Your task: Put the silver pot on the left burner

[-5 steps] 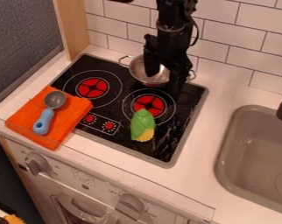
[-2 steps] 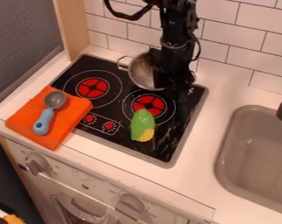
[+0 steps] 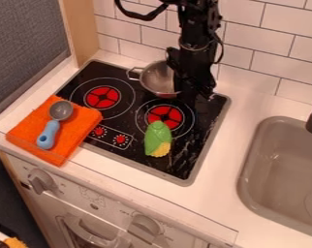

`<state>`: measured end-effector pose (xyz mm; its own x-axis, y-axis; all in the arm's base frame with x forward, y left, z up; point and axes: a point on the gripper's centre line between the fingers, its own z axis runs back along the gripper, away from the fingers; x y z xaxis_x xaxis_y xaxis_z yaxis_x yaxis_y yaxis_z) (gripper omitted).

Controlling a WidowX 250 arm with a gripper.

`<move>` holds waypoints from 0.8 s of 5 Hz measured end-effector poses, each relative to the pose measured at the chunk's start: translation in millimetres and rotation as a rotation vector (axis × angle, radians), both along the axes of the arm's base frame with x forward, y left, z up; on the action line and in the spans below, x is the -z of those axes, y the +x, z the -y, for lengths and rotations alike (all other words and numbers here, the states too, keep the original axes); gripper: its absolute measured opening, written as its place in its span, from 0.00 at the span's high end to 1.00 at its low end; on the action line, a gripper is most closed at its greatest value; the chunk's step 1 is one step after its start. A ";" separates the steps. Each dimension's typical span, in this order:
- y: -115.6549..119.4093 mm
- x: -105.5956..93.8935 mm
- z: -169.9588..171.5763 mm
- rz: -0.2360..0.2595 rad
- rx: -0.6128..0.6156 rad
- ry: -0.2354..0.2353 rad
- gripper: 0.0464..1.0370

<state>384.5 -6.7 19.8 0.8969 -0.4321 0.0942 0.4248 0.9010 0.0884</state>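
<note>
My black gripper (image 3: 192,94) hangs at the right side of the silver pot (image 3: 157,79), over the back of the black stove, and covers the pot's right part and right handle. The pot stands behind the two burners, its left handle pointing to the back left. Whether the gripper holds the pot's rim cannot be told. The left burner (image 3: 103,97) is a red disc inside a white ring, with nothing on it. The right burner (image 3: 163,116) lies in front of the gripper.
A green and yellow toy corn (image 3: 158,139) touches the right burner's front edge. On the left, an orange cloth (image 3: 77,127) bears a blue-handled spoon (image 3: 48,134). The sink (image 3: 285,169) is at the right, and a tiled wall (image 3: 252,43) stands behind the stove.
Compared with the first frame, the gripper has turned and shifted slightly right. The pot has moved a little to the left, tilting briefly in between.
</note>
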 end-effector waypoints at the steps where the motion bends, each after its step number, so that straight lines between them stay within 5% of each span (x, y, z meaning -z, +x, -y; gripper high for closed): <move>1: -4.4 -18.0 -2.2 0.012 -0.017 -0.053 0.96; 2: -5.5 -57.9 -18.6 0.062 -0.065 -0.118 0.97; 4: -20.1 -73.2 -100.6 0.075 -0.231 -0.119 0.97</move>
